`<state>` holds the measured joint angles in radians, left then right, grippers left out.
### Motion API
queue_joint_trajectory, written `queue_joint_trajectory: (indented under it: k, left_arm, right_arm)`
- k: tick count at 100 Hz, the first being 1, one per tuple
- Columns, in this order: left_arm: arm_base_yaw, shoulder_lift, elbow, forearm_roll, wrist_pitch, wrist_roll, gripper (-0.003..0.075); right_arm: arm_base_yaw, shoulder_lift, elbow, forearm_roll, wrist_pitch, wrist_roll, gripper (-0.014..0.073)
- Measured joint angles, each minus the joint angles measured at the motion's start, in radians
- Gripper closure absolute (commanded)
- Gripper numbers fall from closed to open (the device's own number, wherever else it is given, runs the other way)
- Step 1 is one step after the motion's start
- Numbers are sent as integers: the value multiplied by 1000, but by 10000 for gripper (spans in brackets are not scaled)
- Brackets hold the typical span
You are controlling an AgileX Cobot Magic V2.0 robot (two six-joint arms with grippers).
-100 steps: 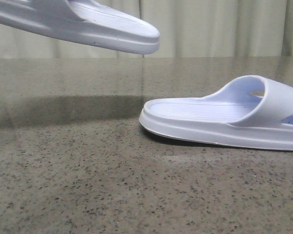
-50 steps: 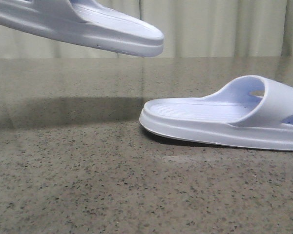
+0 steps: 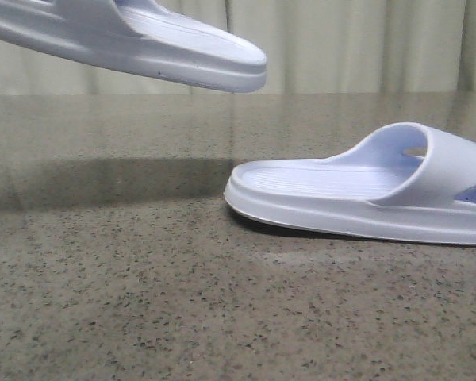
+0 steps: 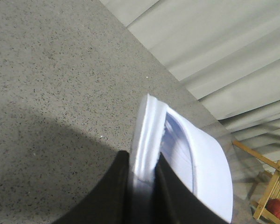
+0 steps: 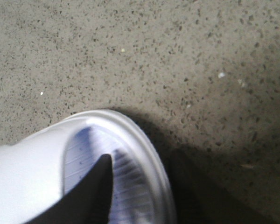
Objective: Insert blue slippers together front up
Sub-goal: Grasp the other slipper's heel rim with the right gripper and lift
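Observation:
One pale blue slipper [image 3: 166, 48] hangs in the air at the top left of the front view, toe pointing right and slightly down. My left gripper [image 4: 143, 161] is shut on the edge of its sole [image 4: 149, 126]; the gripper itself is out of the front view. The other slipper [image 3: 341, 190] lies flat on the table at the right, strap to the right, partly cut off by the frame. My right gripper [image 5: 142, 158] is over its end: one finger [image 5: 93, 196] is above the ribbed footbed [image 5: 84, 154], the other is outside the rim, in shadow. The jaws stand apart.
The speckled stone table [image 3: 143, 302] fills the scene, with a pale curtain [image 3: 357, 48] behind its far edge. A wooden rack holding something red [image 4: 275, 205] shows past the table in the left wrist view.
The held slipper has drifted slightly to the right. The slipper on the table has shifted a few pixels to the left.

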<state>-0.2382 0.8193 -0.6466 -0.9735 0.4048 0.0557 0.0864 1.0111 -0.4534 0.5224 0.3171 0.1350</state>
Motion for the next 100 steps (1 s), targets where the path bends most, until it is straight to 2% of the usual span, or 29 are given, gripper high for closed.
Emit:
queue_joint_trajectory:
  k: [15, 24, 43, 83, 100]
  left_arm:
    - [0, 0, 0, -8, 0, 0, 704]
    - [0, 0, 0, -11, 0, 0, 704]
    - [0, 0, 0, -15, 2, 0, 704]
    - [0, 0, 0, -20, -10, 0, 704]
    - [0, 0, 0, -20, -9, 0, 704]
  right_arm:
    - [0, 2, 0, 2, 2, 0, 634]
    - [0, 2, 2, 6, 2, 0, 702]
    - [0, 3, 2, 15, -48, 0, 701]
    - [2, 5, 7, 56, -397, 2, 701]
    - [19, -51, 5, 63, -467, 2, 701]
